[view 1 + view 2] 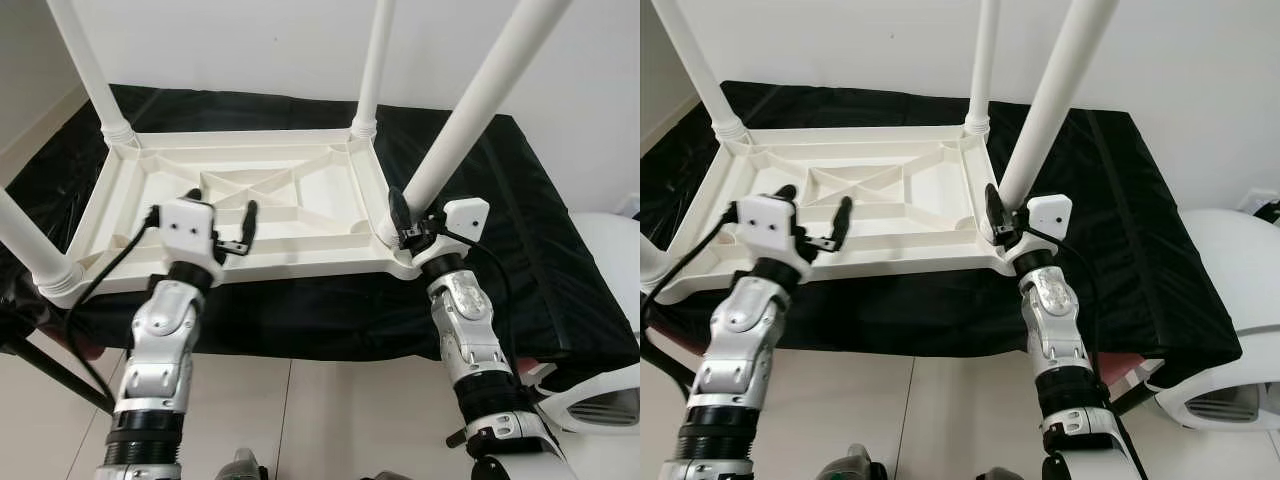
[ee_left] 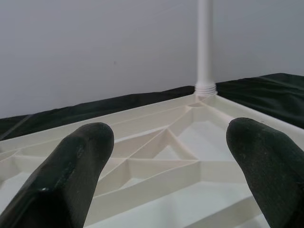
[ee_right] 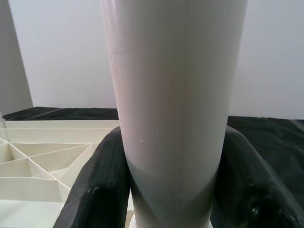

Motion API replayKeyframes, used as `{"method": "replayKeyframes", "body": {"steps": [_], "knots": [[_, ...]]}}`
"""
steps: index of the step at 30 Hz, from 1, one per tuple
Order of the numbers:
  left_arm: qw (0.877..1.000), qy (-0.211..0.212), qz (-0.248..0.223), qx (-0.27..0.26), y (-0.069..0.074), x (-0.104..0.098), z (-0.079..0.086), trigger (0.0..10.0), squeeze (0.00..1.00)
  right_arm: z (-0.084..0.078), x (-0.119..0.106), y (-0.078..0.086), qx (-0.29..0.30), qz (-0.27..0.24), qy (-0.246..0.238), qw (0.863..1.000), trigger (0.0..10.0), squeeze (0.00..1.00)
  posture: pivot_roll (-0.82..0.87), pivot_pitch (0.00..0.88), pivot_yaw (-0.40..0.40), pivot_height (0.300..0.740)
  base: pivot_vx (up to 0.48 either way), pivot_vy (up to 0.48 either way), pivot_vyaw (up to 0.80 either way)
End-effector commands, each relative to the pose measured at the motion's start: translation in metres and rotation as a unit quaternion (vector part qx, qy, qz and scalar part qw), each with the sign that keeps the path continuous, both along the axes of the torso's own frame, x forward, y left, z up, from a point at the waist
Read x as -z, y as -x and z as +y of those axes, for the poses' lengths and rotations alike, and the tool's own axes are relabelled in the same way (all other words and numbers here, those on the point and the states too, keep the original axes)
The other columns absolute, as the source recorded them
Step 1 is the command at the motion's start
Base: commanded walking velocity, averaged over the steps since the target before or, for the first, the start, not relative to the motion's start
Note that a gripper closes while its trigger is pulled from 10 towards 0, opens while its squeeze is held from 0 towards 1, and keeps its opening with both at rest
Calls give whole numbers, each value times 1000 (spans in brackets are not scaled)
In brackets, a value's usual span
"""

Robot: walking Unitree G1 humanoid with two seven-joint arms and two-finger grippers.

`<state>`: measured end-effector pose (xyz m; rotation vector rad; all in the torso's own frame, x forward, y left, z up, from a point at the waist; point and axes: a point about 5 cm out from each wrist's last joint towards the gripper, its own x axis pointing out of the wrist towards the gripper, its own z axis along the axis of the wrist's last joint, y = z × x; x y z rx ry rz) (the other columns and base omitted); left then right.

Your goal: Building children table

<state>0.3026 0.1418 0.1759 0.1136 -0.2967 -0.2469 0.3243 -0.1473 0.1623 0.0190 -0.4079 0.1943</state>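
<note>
Lying upside down on a black-covered worktop (image 1: 540, 260), the white plastic children's table (image 1: 290, 215) shows its ribbed underside to the camera, with four white legs rising from its corners. The worktop stands against a pale wall (image 1: 250, 50), and its black cover hangs over the near edge above a light tiled floor (image 1: 330, 420).

The near right leg (image 1: 480, 100) slants up from the corner nearest the robot's right arm. The far right leg (image 1: 375, 60) and far left leg (image 1: 90, 65) stand at the corners by the wall, and the near left leg (image 1: 25, 245) juts out at the near left corner, cut off by the picture's edge.

A white rounded object (image 1: 1225, 330) sits on the floor just beside the worktop's right end; what it is cannot be told.

The right gripper (image 3: 173, 185) is at the foot of the near right leg, close above the socket, and its jaws are closed around the leg, with one black finger (image 3: 102, 185) pressed against each side of the tube.

The left gripper (image 1: 225, 215) hangs over the near left part of the table's underside, above the crossed ribs, touching nothing. Its jaws are spread wide, and in the left wrist view the ribs and the far right leg show between the two fingers (image 2: 76, 166).
</note>
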Motion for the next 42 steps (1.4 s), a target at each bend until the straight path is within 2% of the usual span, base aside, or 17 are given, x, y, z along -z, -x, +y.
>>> {"method": "replayKeyframes", "body": {"steps": [1, 4, 7, 9, 10, 11, 16, 18, 19, 21, 22, 24, 26, 28, 30, 35, 42], "knots": [[998, -20, 18, 53, -1, 5, -8, 10000, 0, -2, -6, 1, 6, -15, 0, 1000, 10000, 0, 12, 0, 33, 740, 0, 0, 0], [992, -48, 24, 113, -6, 3, -24, 10000, 0, -5, -6, 2, 14, -16, 1, 1000, 10000, 0, 12, 0, 36, 740, 0, 0, 0], [988, -62, 26, 140, -8, 3, -31, 10000, 0, -6, -7, 2, 16, -16, 1, 1000, 10000, 0, 10, 0, 37, 740, 0, 0, 0], [980, -77, 36, 182, -11, 5, -41, 10000, 0, -8, -8, 3, 19, -18, 2, 1000, 10000, 0, 9, 0, 39, 740, 0, 0, 0], [980, -77, 36, 182, -11, 5, -41, 10000, 0, -8, -8, 3, 19, -18, 2, 1000, 10000, 0, 9, 0, 39, 740, 0, 0, 0], [971, -80, 51, 219, -14, 6, -52, 10000, 0, -11, -11, 3, 27, -23, 2, 999, 10000, 0, 4, 0, 46, 740, 0, 0, 0], [959, -99, 68, 257, -16, 12, -63, 10000, 0, -17, -14, 2, 40, -28, 0, 999, 10000, 0, -5, 0, 52, 740, 0, 0, 0], [948, -112, 79, 286, -15, 16, -71, 10000, 0, -20, -16, 2, 46, -30, -1, 998, 10000, 0, -10, 0, 54, 740, 0, 0, 0], [948, -112, 79, 286, -15, 16, -71, 10000, 0, -20, -16, 2, 46, -30, -1, 998, 10000, 0, -10, 0, 54, 740, 0, 0, 0], [938, -128, 82, 312, -14, 18, -77, 10000, 0, -22, -16, 3, 50, -30, 0, 998, 10000, 0, -13, 0, 56, 740, 0, 0, 0], [938, -128, 82, 312, -14, 18, -77, 10000, 0, -22, -16, 3, 50, -30, 0, 998, 10000, 0, -13, 0, 56, 740, 0, 0, 0], [918, -156, 88, 354, -14, 22, -87, 10000, 0, -24, -16, 4, 55, -30, 2, 998, 10000, 0, -24, 0, 60, 740, 0, 0, 0], [918, -156, 88, 354, -14, 22, -87, 10000, 0, -24, -16, 4, 55, -30, 2, 998, 10000, 0, -24, 0, 60, 740, 0, 0, 0], [899, -188, 94, 383, -15, 28, -97, 10000, 0, -26, -16, 5, 58, -31, 3, 998, 10000, 0, -31, 0, 63, 740, 0, 0, 0], [889, -210, 102, 395, -17, 32, -104, 10000, 0, -26, -16, 7, 60, -31, 4, 998, 10000, 0, -35, 0, 65, 740, 0, 0, 0], [884, -224, 112, 395, -19, 36, -109, 10000, 0, -26, -16, 8, 61, -31, 3, 998, 10000, 0, -36, 0, 67, 740, 0, 0, 0], [876, -262, 152, 376, -32, 43, -116, 10000, 0, -21, -15, 10, 54, -29, 1, 998, 10000, 0, -39, 0, 69, 740, 0, 0, 0]]}}
